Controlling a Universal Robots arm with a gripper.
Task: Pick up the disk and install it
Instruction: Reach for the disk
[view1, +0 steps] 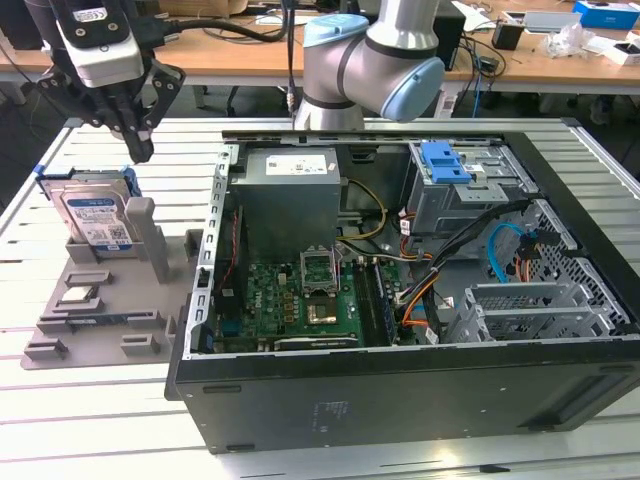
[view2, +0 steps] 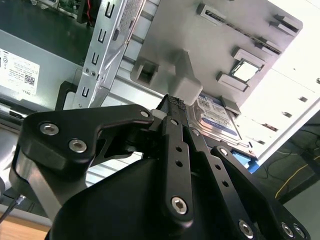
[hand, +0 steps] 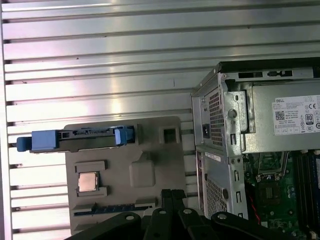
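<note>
Closest to me runs the black side wall of the open computer case (view1: 400, 400), lying on its side on the ribbed metal surface (view1: 90, 430). Looking past that wall into the case, I see the green motherboard (view1: 300, 300) with its bare socket, a tangle of coloured cables on the exterior view's right, and a grey power supply (view1: 290, 195) farther in. A blue clip (view1: 445, 162) sits on the drive cage at the far corner. On the exterior view's left of the case lies a grey tray (view1: 60, 340), flat on the surface. A small square chip (view1: 78, 294) rests in one of its pockets. At the tray's far end the disk (view1: 95, 215) stands on edge in its slot, blue frame around it and label facing me, with a grey post (view1: 140, 225) just beside it. In the first wrist view the disk (hand: 75, 139) shows edge-on at the tray's rim. The gripper (view1: 140, 152) hangs above the post, near the disk's upper corner but apart from it. Its fingers are pressed together and hold nothing, as both wrist views show (view2: 172, 100) (hand: 172, 192). Behind the case rises the arm (view1: 370, 60), and beyond it stand cluttered wooden desks (view1: 250, 50).
</note>
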